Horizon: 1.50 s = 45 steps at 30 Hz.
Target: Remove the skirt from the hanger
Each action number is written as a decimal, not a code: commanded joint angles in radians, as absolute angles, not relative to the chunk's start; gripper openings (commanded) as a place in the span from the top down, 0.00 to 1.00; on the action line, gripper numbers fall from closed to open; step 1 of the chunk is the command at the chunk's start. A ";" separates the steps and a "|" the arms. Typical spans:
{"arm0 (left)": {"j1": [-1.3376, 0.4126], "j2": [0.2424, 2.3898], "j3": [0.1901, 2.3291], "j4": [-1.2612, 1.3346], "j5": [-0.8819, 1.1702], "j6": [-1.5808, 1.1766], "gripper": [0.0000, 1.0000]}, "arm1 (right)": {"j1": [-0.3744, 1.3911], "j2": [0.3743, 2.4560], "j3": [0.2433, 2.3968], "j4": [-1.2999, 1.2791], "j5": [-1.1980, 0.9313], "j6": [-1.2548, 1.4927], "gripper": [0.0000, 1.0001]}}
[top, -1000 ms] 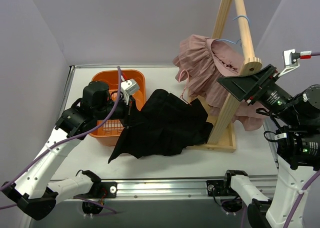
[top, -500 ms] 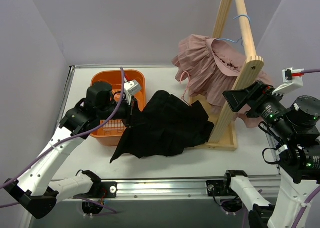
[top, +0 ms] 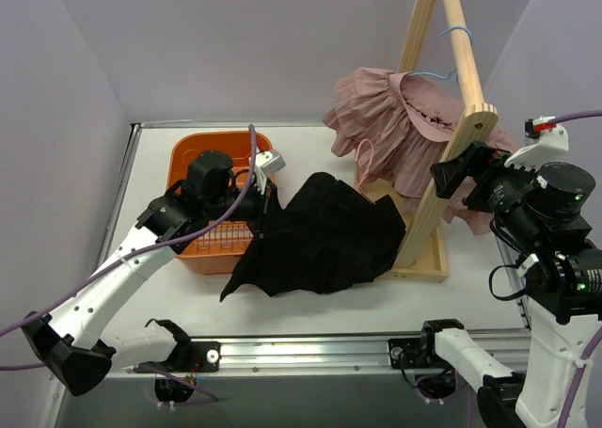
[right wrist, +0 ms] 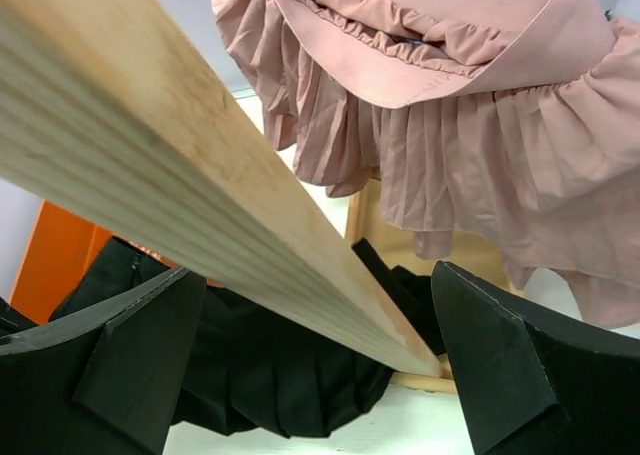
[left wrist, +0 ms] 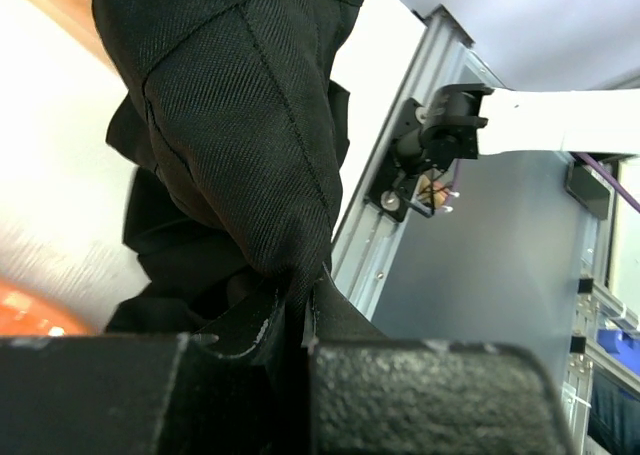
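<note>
**Black skirt hauled toward the rack; pink skirt on its hanger**

Since the earlier frame the left arm (top: 209, 188) has swung toward the wooden rack (top: 435, 207), pulling the black skirt (top: 324, 240) with it. The right arm has drawn back and turned end-on to the rack's sloping leg.

The left fingers (left wrist: 400, 395) are clamped on a fold of the black skirt (left wrist: 240, 105). The rest of that skirt lies spread on the worktop (top: 310, 301), from the rack's base out to the orange basket (top: 221, 138) on the side away from the rack.

The right fingers (right wrist: 500, 365) stand wide apart and hold nothing. They straddle the rack's leg (right wrist: 200, 175), and whether they touch it is unclear.

The pink skirt (top: 395, 132) hangs bunched against the upper part of the rack, apparently on the blue hanger (top: 431, 75) hooked to the top rail. From the right wrist its ruffles (right wrist: 480, 125) hang just behind the leg.
</note>
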<state>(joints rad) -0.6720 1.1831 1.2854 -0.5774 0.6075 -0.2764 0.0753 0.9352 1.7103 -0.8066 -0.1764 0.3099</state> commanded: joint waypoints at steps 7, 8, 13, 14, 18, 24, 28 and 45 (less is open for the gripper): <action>-0.807 1.318 1.359 -0.325 0.612 -0.341 0.98 | 0.117 0.971 1.747 -0.856 0.190 0.264 0.09; -0.810 1.322 1.359 -0.312 0.614 -0.344 0.98 | 0.117 0.969 1.753 -0.865 0.236 0.262 0.09; -0.810 1.330 1.371 -0.331 0.612 -0.327 0.98 | 0.164 0.977 1.756 -0.920 0.536 0.244 0.08; -0.810 1.330 1.371 -0.334 0.608 -0.325 0.98 | 0.178 0.980 1.753 -0.926 0.602 0.238 0.08; -0.808 1.325 1.376 -0.362 0.598 -0.304 0.98 | 0.219 0.982 1.773 -0.931 0.578 0.218 0.07; -0.801 1.319 1.384 -0.408 0.597 -0.267 0.98 | 0.216 0.986 1.920 -1.003 0.370 0.250 0.06; -0.792 1.321 1.376 -0.428 0.595 -0.255 0.98 | 0.213 1.015 2.106 -1.083 0.351 0.288 0.04; -0.759 1.318 1.384 -0.454 0.557 -0.255 0.98 | -0.032 1.248 2.499 -0.809 -0.466 0.383 0.04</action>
<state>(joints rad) -0.7795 1.3537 1.3285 -0.4717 0.5819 -0.2684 0.0418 1.1507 2.5042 -0.9344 -0.1123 0.2943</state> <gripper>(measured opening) 0.096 0.964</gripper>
